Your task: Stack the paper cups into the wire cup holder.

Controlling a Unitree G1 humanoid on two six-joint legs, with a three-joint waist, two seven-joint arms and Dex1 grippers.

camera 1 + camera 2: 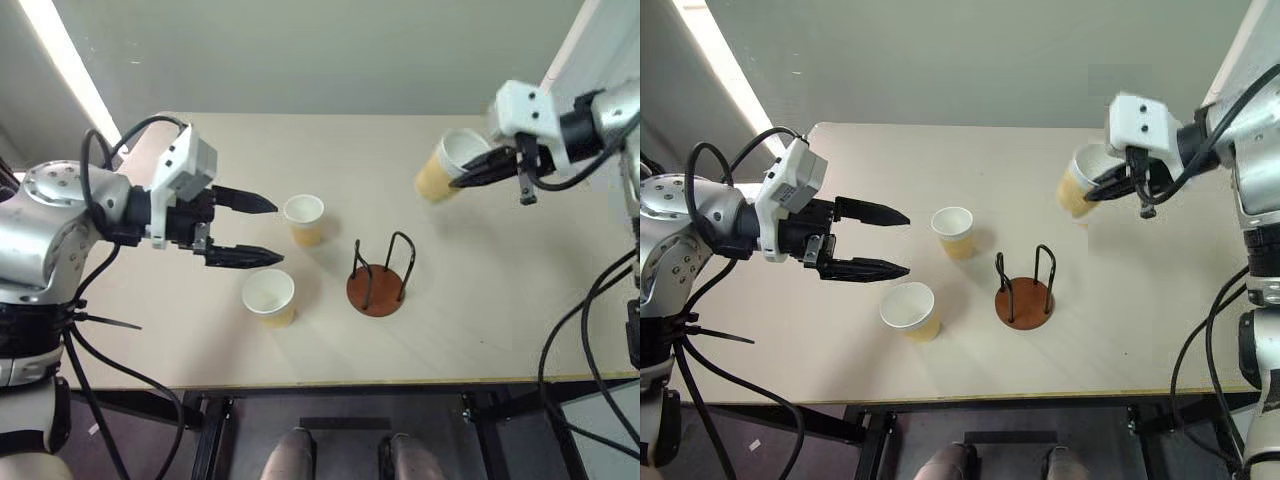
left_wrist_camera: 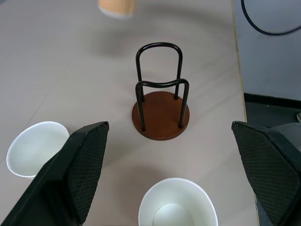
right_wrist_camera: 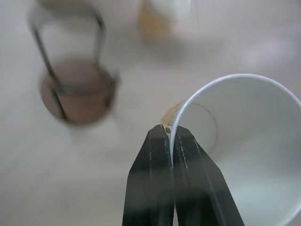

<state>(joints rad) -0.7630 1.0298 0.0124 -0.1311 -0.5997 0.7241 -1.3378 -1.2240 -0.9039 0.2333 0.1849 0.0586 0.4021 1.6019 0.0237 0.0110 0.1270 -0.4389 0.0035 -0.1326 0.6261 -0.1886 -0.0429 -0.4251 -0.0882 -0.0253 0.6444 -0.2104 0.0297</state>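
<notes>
Beige tabletop: the wire cup holder, a reddish-brown disc bearing two black wire loops, is seen empty near the middle, toward the near edge. Two upright paper cups, tan outside and white within, are shown toward the left edge, one farther, one nearer. The left gripper is held open beside them. A third cup, tilted, is pinched at its rim by the closed right gripper above the far right corner.

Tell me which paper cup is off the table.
The cup pinched by its rim in the right end effector; the other two cups stand on the table.
</notes>
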